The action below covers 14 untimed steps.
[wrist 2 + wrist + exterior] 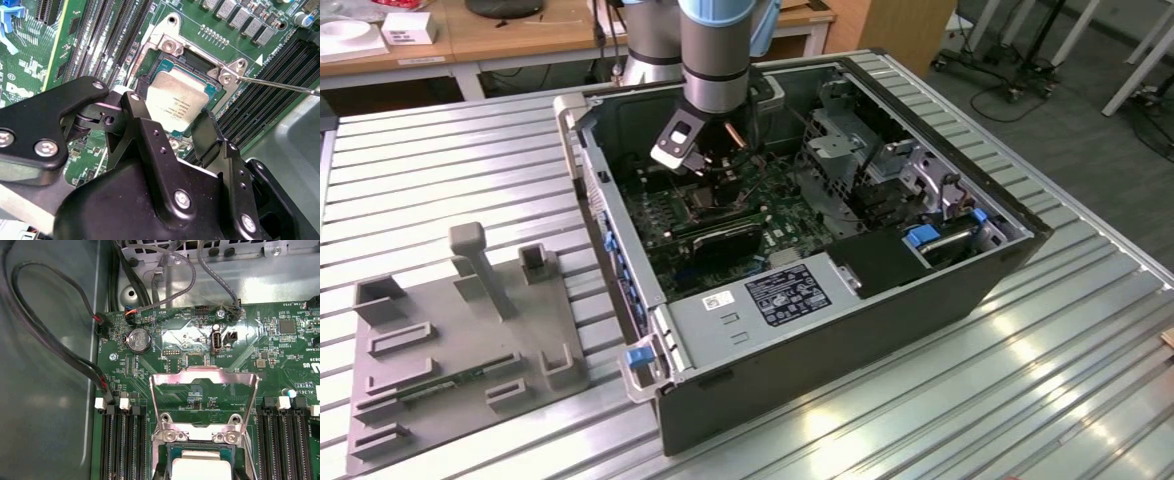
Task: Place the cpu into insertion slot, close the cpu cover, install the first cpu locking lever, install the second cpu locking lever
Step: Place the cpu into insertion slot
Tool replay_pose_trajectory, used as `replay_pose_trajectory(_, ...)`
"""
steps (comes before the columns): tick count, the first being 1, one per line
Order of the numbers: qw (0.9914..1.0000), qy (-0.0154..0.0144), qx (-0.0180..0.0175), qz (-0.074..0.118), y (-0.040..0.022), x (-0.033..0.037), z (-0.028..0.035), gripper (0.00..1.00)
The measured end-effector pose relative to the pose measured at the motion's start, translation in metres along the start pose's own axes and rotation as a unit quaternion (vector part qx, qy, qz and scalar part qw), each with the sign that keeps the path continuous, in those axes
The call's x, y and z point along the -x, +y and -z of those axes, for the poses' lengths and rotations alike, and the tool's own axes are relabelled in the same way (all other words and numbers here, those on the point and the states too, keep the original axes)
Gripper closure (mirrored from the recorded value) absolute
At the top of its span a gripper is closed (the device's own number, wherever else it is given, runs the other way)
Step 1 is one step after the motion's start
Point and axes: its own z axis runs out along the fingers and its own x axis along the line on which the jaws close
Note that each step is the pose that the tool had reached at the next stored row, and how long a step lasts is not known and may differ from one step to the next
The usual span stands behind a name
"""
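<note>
In the exterior view the tool [704,165] hangs inside the open computer case [854,335], toward the case's 11 o'clock corner, over the green board [781,205]. In the second wrist view its fingers [205,131] stand apart, gripping nothing, either side of the chip [175,97]. The chip lies flat in the socket [192,61]. The cover [240,379] stands swung up off the socket.
</note>
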Motion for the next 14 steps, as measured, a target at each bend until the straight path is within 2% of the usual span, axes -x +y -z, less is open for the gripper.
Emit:
replay_pose_trajectory(1, 1.0, -0.0002, -0.0001, 0.0, -0.0001, 0.0001, 0.0002, 0.38)
replay_pose_trajectory(7, 1.0, -0.0005, -0.0003, 0.0, -0.0001, 0.0002, 0.0012, 0.38)
replay_pose_trajectory(11, 1.0, -0.0004, -0.0002, 0.0, 0.0003, -0.0001, 0.0085, 0.38)
replay_pose_trajectory(14, 1.0, -0.0004, -0.0002, 0.0, 0.0008, -0.0003, 0.0168, 0.38)
